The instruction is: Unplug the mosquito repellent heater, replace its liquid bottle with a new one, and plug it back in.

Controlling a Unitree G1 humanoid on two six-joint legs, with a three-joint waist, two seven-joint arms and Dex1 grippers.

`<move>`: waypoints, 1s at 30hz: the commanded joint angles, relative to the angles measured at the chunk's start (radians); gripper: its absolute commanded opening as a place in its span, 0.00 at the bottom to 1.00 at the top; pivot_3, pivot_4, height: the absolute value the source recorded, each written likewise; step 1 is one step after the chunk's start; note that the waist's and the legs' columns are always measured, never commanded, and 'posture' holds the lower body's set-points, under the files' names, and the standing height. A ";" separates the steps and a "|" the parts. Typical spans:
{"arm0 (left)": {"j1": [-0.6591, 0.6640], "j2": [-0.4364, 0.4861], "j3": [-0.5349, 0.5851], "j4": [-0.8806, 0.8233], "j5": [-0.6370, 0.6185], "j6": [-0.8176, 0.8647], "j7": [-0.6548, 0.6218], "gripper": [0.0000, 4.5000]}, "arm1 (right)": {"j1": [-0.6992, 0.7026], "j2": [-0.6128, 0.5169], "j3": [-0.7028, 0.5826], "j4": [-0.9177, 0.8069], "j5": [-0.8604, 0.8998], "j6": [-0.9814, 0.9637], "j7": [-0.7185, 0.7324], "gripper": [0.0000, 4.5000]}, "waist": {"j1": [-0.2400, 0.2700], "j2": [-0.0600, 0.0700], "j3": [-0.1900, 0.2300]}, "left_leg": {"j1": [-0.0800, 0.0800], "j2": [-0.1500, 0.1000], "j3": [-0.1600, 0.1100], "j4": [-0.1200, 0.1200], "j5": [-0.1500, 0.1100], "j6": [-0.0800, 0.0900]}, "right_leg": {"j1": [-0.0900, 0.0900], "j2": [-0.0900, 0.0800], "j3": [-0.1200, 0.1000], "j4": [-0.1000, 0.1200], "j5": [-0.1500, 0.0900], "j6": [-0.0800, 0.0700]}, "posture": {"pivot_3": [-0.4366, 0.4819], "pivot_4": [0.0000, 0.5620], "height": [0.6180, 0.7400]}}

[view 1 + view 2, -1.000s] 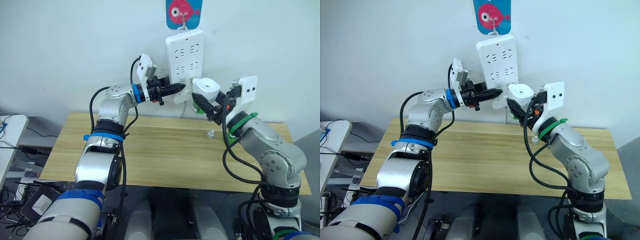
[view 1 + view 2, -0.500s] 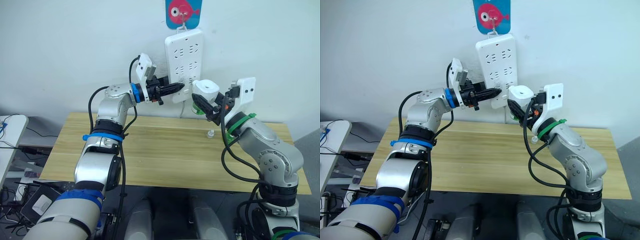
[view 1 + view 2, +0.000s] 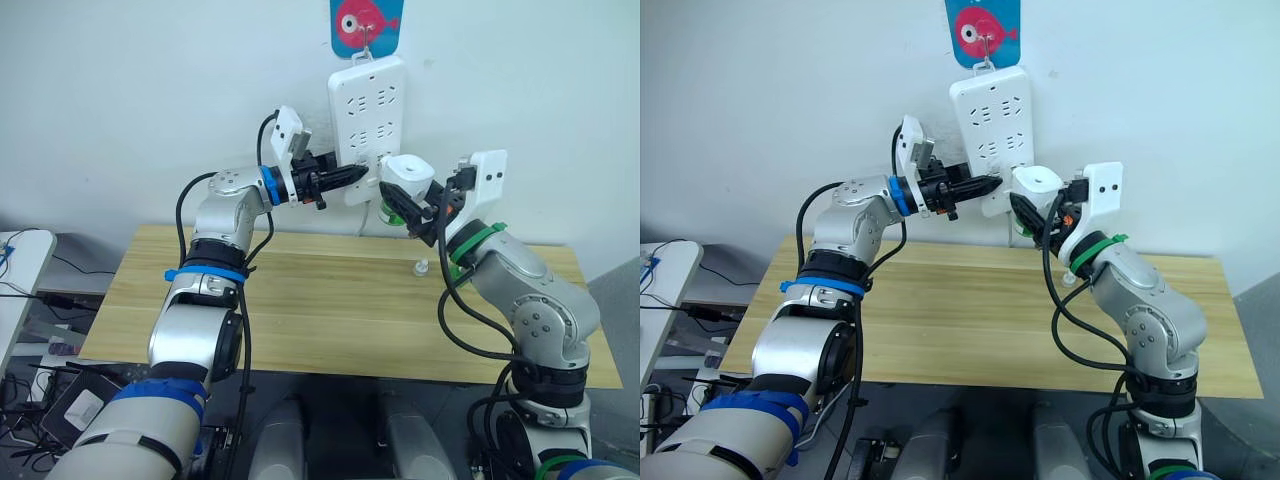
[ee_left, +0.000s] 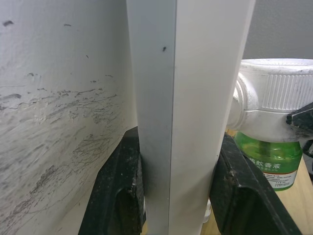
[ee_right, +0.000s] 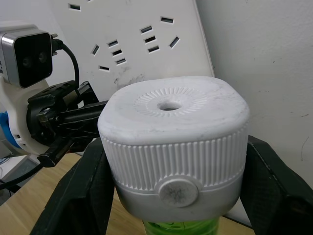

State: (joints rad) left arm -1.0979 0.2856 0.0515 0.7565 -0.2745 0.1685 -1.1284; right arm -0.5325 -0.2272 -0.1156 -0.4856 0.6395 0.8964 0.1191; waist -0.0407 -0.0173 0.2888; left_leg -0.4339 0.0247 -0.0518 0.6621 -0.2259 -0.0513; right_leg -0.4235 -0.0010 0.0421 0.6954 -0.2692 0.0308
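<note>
The white mosquito repellent heater (image 3: 408, 172) hangs in the air beside the lower right corner of the white power strip (image 3: 367, 110) on the wall. My right gripper (image 5: 173, 196) is shut on it, one black finger on each side. A green liquid bottle (image 4: 266, 161) is fitted under the heater. Whether its prongs touch the strip is hidden. My left gripper (image 3: 355, 174) is shut on the lower part of the strip's left edge (image 4: 186, 98), with its fingers (image 4: 117, 196) pressing both faces.
The strip hangs from a hook with a blue fish sticker (image 3: 366, 25). Below stands a wooden table (image 3: 300, 300) with a small clear object (image 3: 421, 267) near its back right. A white side table with cables (image 3: 15, 260) stands at the far left.
My right arm has carried the heater slightly left, closer to the power strip. The left gripper has stayed clamped on the strip.
</note>
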 commanded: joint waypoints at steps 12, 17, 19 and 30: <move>-0.006 -0.033 -0.010 -0.057 -0.019 -0.006 -0.020 0.29 | -0.105 0.085 0.082 0.066 -0.164 -0.100 -0.052 0.67 | -0.010 0.000 0.000 | 0.000 0.001 0.000 0.001 0.000 0.000 | 0.000 0.001 0.000 0.002 0.000 0.000 | 0.45 0.41 1.00; -0.005 -0.036 -0.009 -0.061 -0.022 -0.004 -0.018 0.29 | -0.138 0.139 0.057 0.081 -0.157 -0.063 -0.081 0.67 | -0.012 0.000 0.000 | 0.000 0.001 0.000 0.002 0.001 0.000 | 0.000 0.001 0.001 0.003 0.000 -0.001 | 0.45 0.41 1.00; -0.002 -0.037 -0.009 -0.065 -0.022 -0.003 -0.018 0.29 | -0.144 0.130 0.083 0.082 -0.193 -0.074 -0.077 0.67 | -0.013 0.000 0.000 | 0.001 0.001 0.000 0.002 0.001 -0.001 | 0.000 0.001 0.001 0.004 0.001 -0.001 | 0.45 0.41 1.00; -0.011 -0.031 0.001 -0.033 0.005 -0.041 0.011 0.29 | -0.123 0.099 0.100 0.061 -0.231 -0.084 -0.042 0.84 | -0.015 0.000 0.000 | 0.001 0.001 0.000 0.002 0.002 0.000 | -0.001 0.002 0.001 0.004 0.001 -0.002 | 0.44 0.41 1.00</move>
State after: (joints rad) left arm -1.0847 0.2800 0.0661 0.7548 -0.2506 0.1500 -1.1021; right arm -0.6164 -0.1324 -0.0047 -0.3927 0.4117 0.8466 0.0708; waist -0.0558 -0.0172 0.2887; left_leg -0.4330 0.0252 -0.0519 0.6638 -0.2243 -0.0515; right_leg -0.4241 0.0009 0.0426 0.6990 -0.2678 0.0288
